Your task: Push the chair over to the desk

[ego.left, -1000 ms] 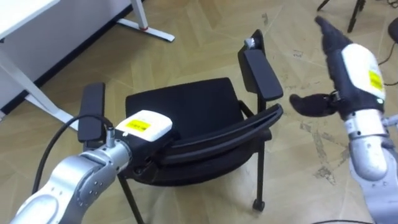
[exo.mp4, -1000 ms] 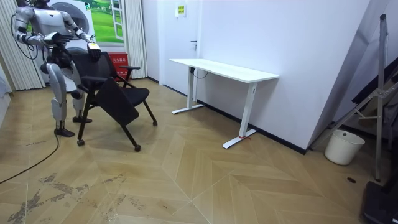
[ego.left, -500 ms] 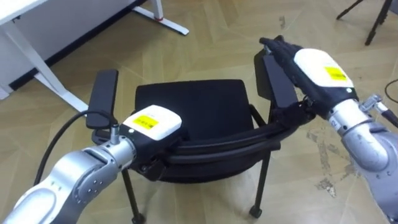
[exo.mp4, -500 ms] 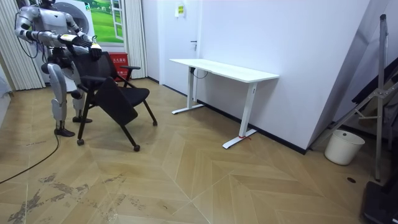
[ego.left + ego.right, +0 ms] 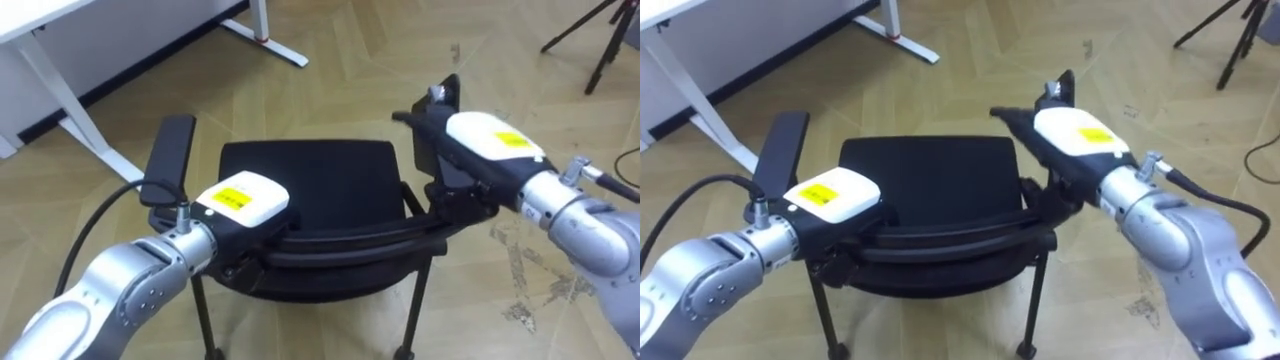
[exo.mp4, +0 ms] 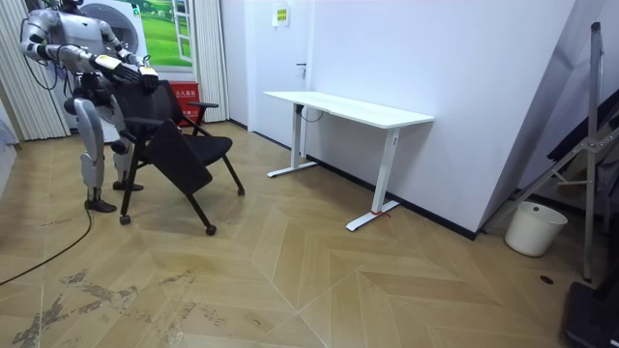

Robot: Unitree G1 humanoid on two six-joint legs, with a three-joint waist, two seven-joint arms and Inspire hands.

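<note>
1. I am looking down at a herringbone wood floor (image 5: 330, 70). A white desk (image 5: 60, 20) is running along the upper left, and its foot (image 5: 270, 45) is lying ahead of the chair.
2. The black chair (image 5: 305, 185) is standing right before the robot, with its backrest (image 5: 350, 240) toward it. In the room view it is sitting well apart from the desk.
3. A second ago the right hand (image 5: 480, 140) was hanging in the air off the chair's right side. Now it is lying flat along the right armrest (image 5: 448, 88), fingers straight, at the backrest's right end.
4. The left hand (image 5: 240, 200) is staying on the backrest's left part, near the left armrest (image 5: 170, 160). I cannot tell whether it is gripping.
5. In the room view the chair is keeping the same spot as before.
6. Tripod legs (image 5: 600, 30) are showing at the upper right, and a white bucket (image 6: 535, 228) is sitting by the far wall.
</note>
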